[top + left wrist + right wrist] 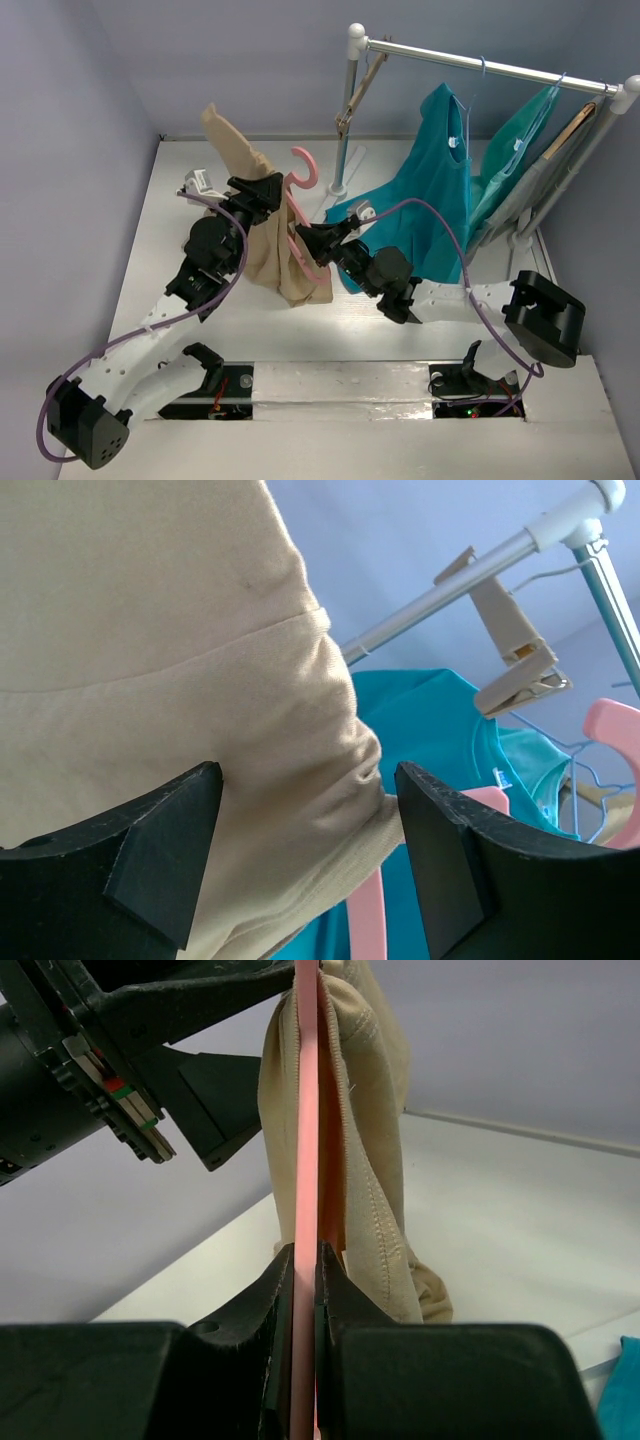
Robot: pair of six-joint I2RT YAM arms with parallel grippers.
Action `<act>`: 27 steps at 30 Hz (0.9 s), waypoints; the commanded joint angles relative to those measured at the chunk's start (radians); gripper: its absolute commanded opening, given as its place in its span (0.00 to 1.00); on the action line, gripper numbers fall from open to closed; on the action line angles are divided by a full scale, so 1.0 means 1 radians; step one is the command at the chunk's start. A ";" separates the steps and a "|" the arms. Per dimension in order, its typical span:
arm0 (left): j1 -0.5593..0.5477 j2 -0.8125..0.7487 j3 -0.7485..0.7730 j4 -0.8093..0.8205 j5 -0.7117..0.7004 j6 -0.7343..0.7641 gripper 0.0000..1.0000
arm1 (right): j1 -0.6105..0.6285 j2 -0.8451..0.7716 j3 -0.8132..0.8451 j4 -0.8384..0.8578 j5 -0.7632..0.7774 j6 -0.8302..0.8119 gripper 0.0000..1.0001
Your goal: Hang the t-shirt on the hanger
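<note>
One solid grip only: right gripper (306,1255) clamped on the hanger (305,165) bar. Left gripper (308,780) has its jaws apart astride the t-shirt (290,265), not pinching. Shirt is bunched along the hanger, mid-table, slightly toward 11 o'clock. Risk as I see it: unheld fabric slides off, or the hanger twists in that thin pinch. No containers; rail (480,65) at 1 o'clock carries teal garments (435,190).

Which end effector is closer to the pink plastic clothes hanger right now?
Right. The right end effector is clamped on the pink plastic clothes hanger; the left end effector stands open around the tan fabric t-shirt beside it.
</note>
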 commanded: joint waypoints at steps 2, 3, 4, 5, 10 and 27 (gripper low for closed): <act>0.006 -0.053 -0.043 0.108 -0.039 -0.037 0.65 | 0.016 0.003 0.027 0.138 0.011 -0.020 0.00; 0.015 -0.056 -0.044 0.100 -0.042 -0.039 0.65 | 0.016 0.004 0.027 0.137 0.014 -0.020 0.00; 0.015 -0.056 -0.044 0.094 -0.045 -0.040 0.65 | 0.016 0.009 0.027 0.134 0.018 -0.020 0.00; 0.024 -0.055 -0.044 0.083 -0.043 -0.045 0.65 | 0.016 0.014 0.031 0.131 0.023 -0.020 0.00; 0.046 -0.053 -0.052 0.079 -0.031 -0.059 0.66 | 0.016 0.043 0.041 0.115 0.025 -0.017 0.00; 0.139 0.044 -0.090 0.172 0.127 -0.126 0.49 | 0.016 0.072 0.077 0.071 -0.032 -0.033 0.00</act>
